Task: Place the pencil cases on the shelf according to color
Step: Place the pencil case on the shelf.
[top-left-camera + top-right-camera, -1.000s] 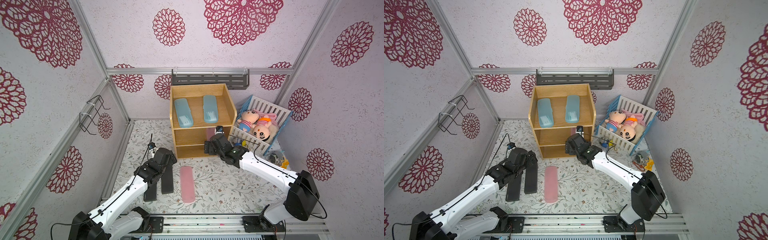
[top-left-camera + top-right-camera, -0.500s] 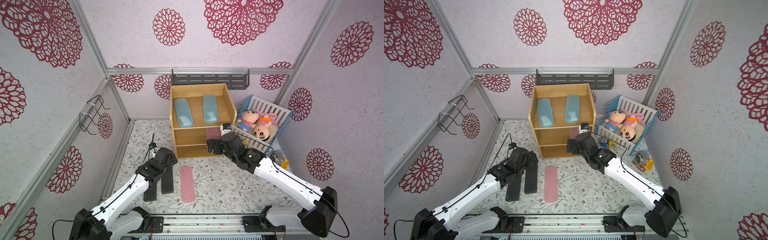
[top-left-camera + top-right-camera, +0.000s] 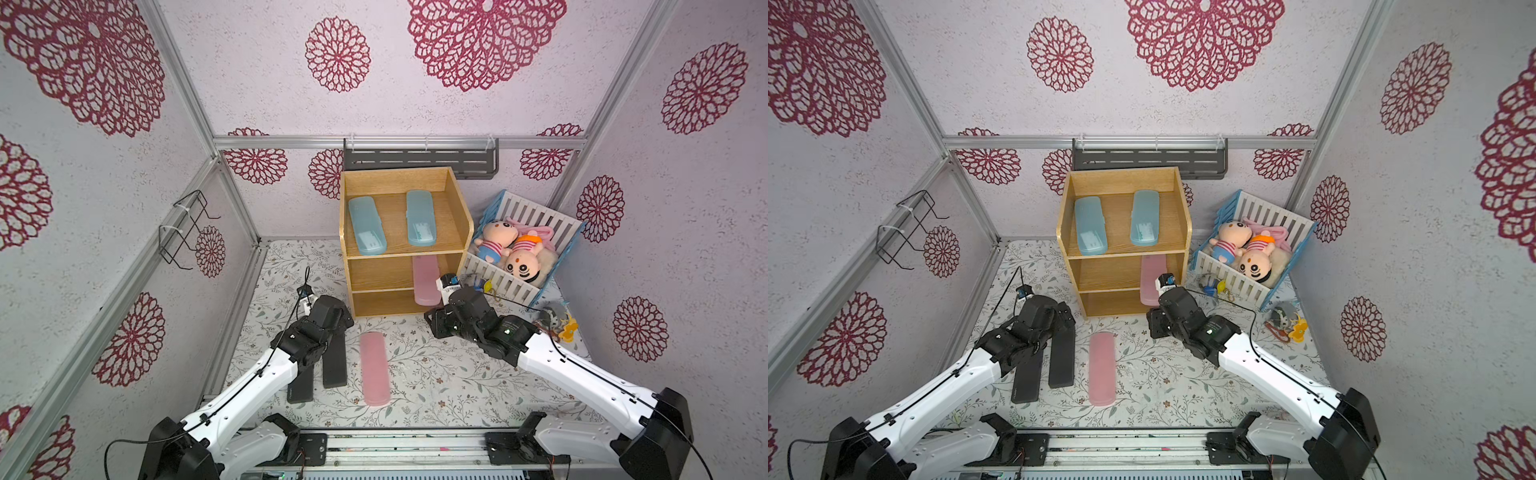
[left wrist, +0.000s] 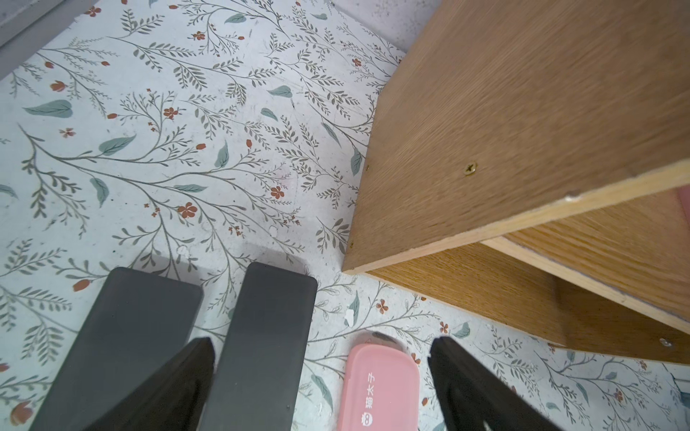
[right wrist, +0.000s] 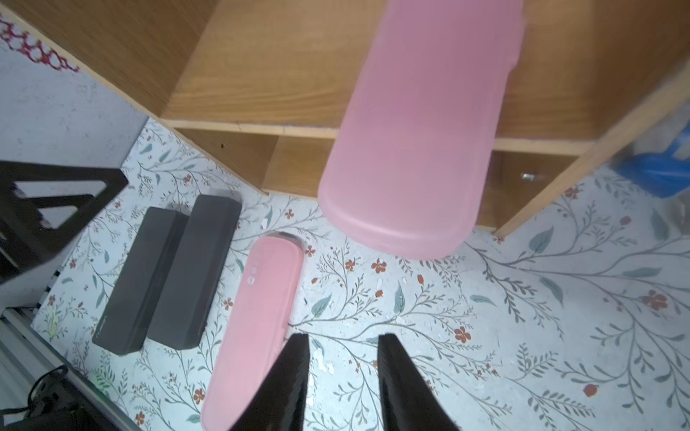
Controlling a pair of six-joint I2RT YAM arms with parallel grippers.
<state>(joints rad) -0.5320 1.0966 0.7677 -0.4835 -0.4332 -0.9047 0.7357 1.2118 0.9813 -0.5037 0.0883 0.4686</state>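
The light wood shelf (image 3: 390, 254) holds two light blue pencil cases (image 3: 366, 225) (image 3: 420, 217) on its top tier. A pink case (image 3: 426, 280) lies on the middle tier, its near end overhanging the front edge (image 5: 418, 130). On the floor lie another pink case (image 3: 374, 368) and two black cases (image 3: 334, 359) (image 3: 300, 384). My right gripper (image 5: 341, 337) hangs in front of the shelf, clear of the shelved pink case, jaws a narrow gap apart and empty. My left gripper (image 4: 323, 341) is open wide over the far ends of a black case (image 4: 261, 343) and the floor pink case (image 4: 377, 392), holding nothing.
A white slatted crate (image 3: 536, 216) with dolls stands right of the shelf, small toys (image 3: 557, 324) on the floor beside it. A dark grey metal rack (image 3: 419, 162) hangs on the back wall and a wire rack (image 3: 183, 232) on the left wall.
My right gripper has drawn back from the shelf toward the front, leaving the pink case on the middle tier, and its jaws have narrowed. The left arm has barely moved.
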